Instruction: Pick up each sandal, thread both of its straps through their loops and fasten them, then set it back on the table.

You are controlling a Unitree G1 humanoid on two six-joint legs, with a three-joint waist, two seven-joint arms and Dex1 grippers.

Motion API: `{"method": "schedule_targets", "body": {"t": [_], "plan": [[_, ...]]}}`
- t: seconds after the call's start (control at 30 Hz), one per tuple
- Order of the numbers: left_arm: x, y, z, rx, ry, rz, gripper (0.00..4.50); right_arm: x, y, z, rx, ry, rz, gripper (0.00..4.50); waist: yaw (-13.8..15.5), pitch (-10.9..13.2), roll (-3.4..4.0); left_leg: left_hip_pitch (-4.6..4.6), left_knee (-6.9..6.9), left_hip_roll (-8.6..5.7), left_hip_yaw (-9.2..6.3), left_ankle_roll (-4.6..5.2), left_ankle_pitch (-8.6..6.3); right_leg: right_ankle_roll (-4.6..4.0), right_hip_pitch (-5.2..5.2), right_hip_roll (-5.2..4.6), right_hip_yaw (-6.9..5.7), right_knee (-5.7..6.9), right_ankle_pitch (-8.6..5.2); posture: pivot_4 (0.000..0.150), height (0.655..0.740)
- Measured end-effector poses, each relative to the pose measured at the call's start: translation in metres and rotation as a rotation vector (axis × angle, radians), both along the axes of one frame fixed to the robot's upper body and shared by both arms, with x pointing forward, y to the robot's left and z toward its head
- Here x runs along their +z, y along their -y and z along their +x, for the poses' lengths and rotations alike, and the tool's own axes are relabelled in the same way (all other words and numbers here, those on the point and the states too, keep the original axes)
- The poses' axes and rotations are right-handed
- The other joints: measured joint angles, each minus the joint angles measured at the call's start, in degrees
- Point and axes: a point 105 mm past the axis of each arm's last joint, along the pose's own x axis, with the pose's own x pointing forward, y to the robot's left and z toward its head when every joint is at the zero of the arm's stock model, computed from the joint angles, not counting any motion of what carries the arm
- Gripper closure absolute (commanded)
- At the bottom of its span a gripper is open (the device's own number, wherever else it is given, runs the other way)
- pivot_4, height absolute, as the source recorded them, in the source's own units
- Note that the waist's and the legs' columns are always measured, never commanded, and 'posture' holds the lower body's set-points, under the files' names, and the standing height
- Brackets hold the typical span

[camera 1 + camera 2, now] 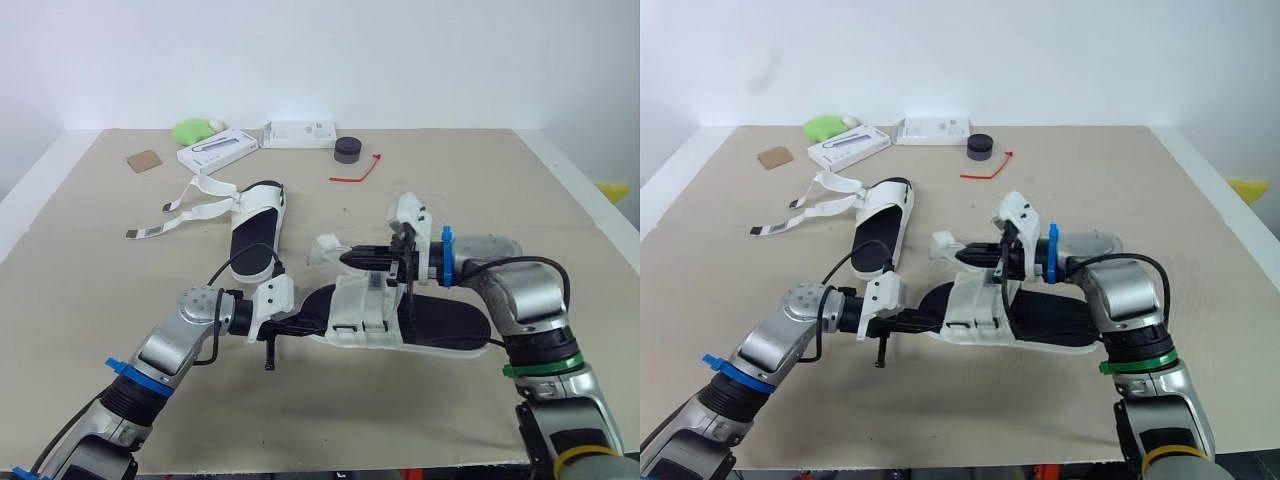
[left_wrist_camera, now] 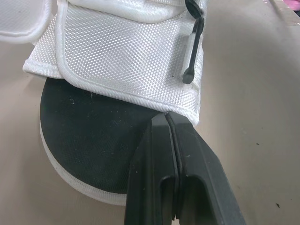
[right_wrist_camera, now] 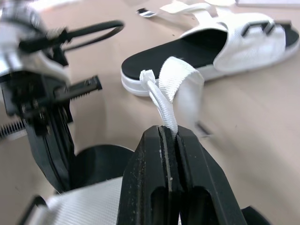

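Head view first: the near sandal (image 1: 450, 322) is low centre of the frame and looks to be resting on the tabletop (image 1: 500, 180), with both arms on it. The left tool (image 1: 300, 322) is at its toe end. The right tool (image 1: 352, 258) is above the middle, clamped on a strap (image 1: 325, 247) that's lifted up off the upper. The far sandal (image 1: 255, 235) lies upper left with its loose straps (image 1: 195, 207) splayed flat. My read is we're early: one strap of the first sandal is in hand but not fastened, I can't tell about its second one, and the far sandal's whole job is left. The left wrist view adds what the head view can't. That tool's fingers are squeezed together, tips right at the hem of the white upper over the black footbed, though I can't tell if any fabric is actually caught. The right wrist view is the clear one: white webbing folded and pinched between the fingers, end poking free past the tips and not through any loop I can see, with the far sandal in the upper right behind it.
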Motion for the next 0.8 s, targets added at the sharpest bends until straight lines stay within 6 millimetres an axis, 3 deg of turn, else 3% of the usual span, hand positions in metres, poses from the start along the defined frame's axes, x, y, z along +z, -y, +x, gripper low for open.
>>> {"method": "schedule_targets", "body": {"t": [0.03, 0.07, 0.17, 0.27, 0.3, 0.33, 0.4, 0.57, 0.8], "plan": [[0.000, 0.000, 0.000, 0.000, 0.000, 0.000, 4.50, 0.000, 0.001, 0.000, -0.012, -0.028, 0.010, 4.45, 0.00, 0.00, 0.00, -0.01, 0.00, 0.00, 0.00, 0.00, 0.00, 0.06, 0.00, 0.00, 0.00, -0.01, -0.03, 0.150, 0.7400], [0.000, 0.000, 0.000, 0.000, 0.000, 0.000, 4.50, 0.000, 0.001, 0.001, -0.024, -0.060, 0.017, 4.11, -0.01, 0.00, 0.00, -0.01, 0.00, 0.00, 0.00, 0.00, 0.00, 0.14, 0.00, 0.00, 0.01, -0.01, -0.08, 0.150, 0.7400], [0.000, 0.000, 0.000, -0.001, 0.000, 0.000, 4.50, 0.000, 0.007, 0.002, -0.050, -0.112, -0.005, 3.01, -0.01, 0.00, 0.00, -0.01, 0.00, 0.00, -0.02, 0.00, 0.00, 0.22, 0.00, 0.01, -0.01, -0.01, -0.12, 0.150, 0.7400], [0.000, -0.001, 0.000, -0.001, 0.000, 0.002, 4.50, -0.006, 0.014, 0.004, -0.086, -0.154, -0.016, 1.54, -0.02, 0.00, 0.00, -0.02, 0.00, 0.00, -0.01, 0.00, 0.00, 0.22, 0.00, 0.04, 0.01, -0.01, -0.13, 0.150, 0.7400], [0.000, -0.001, 0.000, 0.000, 0.000, 0.002, 4.50, -0.007, 0.014, 0.005, -0.091, -0.164, -0.016, 1.36, -0.03, 0.00, 0.00, -0.02, 0.00, 0.00, -0.01, 0.00, 0.00, 0.23, 0.00, 0.05, 0.02, -0.01, -0.13, 0.150, 0.7400], [0.000, -0.001, 0.000, 0.000, 0.000, 0.002, 4.50, -0.007, 0.014, 0.005, -0.091, -0.188, -0.012, 0.73, -0.05, 0.00, 0.01, -0.02, 0.00, 0.00, 0.00, 0.00, 0.00, 0.24, 0.00, 0.05, 0.03, -0.01, -0.12, 0.150, 0.7400], [0.000, -0.001, 0.000, -0.001, 0.000, 0.002, 4.50, 0.001, 0.009, 0.007, -0.077, -0.258, 0.014, 0.09, -0.21, 0.01, 0.03, -0.01, 0.00, 0.00, 0.05, 0.00, 0.00, 0.25, -0.02, 0.05, 0.09, 0.00, -0.06, 0.150, 0.7400], [0.001, 0.000, 0.001, -0.003, 0.002, 0.001, 4.50, 0.024, -0.005, 0.004, -0.014, -0.424, 0.078, 0.09, -0.29, 0.00, 0.04, -0.02, 0.00, 0.01, -0.02, 0.00, 0.01, 0.23, -0.01, 0.06, 0.04, -0.01, -0.06, 0.150, 0.7400], [0.000, 0.001, 0.000, -0.007, 0.003, 0.000, 4.50, 0.022, -0.019, -0.014, 0.099, -0.567, -0.005, 0.09, -0.25, 0.00, 0.06, -0.23, 0.00, -0.02, -0.16, 0.00, -0.01, 0.06, -0.11, -0.03, -0.09, -0.06, 0.01, 0.150, 0.7400]]}}
